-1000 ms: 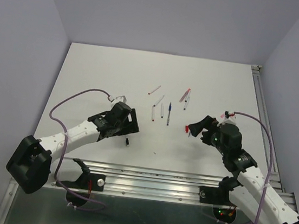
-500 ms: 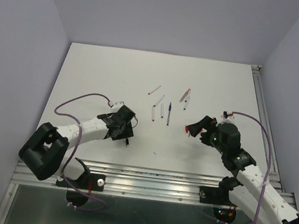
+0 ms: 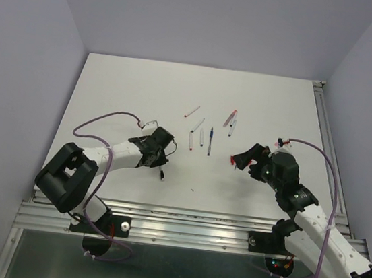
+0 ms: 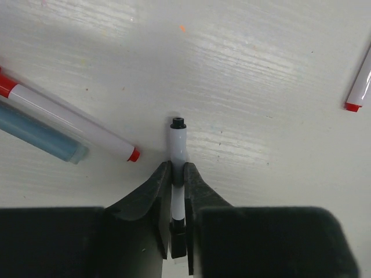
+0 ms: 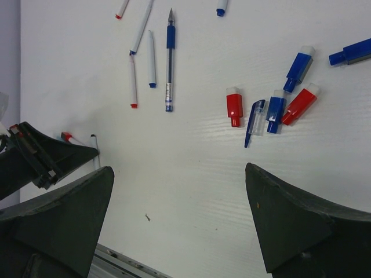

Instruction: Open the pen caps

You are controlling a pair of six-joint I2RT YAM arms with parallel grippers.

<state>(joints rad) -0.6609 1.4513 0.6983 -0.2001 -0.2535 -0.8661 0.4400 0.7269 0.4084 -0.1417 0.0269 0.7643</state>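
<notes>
- Left gripper (image 4: 178, 174): clenched on a thin white pen (image 4: 178, 145). Both fingers press the barrel from either side, low over the table (image 3: 124, 91).
- White pen: its long axis runs straight ahead out of the jaws, in line with the fingers. I cannot tell whether it rests on the table or hangs just above it.
- Black cap (image 4: 178, 123): I read the larger black piece on the pen's near end as the cap. It sits behind the left fingertips, back between the jaws. A second, smaller black piece sits on the pen's far end, and it is the end plug.
- Red-tipped pen (image 4: 69, 121): lies slantwise, ahead and to the left of the left gripper, apart from the held pen. It is not gripped.
- Right gripper (image 5: 179, 168): released, fingers spread wide with nothing between them. In the top view it hovers well to the right of the left gripper.
- Thin white pens (image 5: 152, 58): far ahead and to the left of the right gripper, beside a blue pen (image 5: 169, 58).
- Loose caps (image 5: 276, 111): red, blue and clear ones, scattered ahead and to the right of the right gripper, already off.
- Judgement: the left arm has the pen. The black cap has to come off along the barrel's axis, so the right gripper must cross leftward to pinch it.
</notes>
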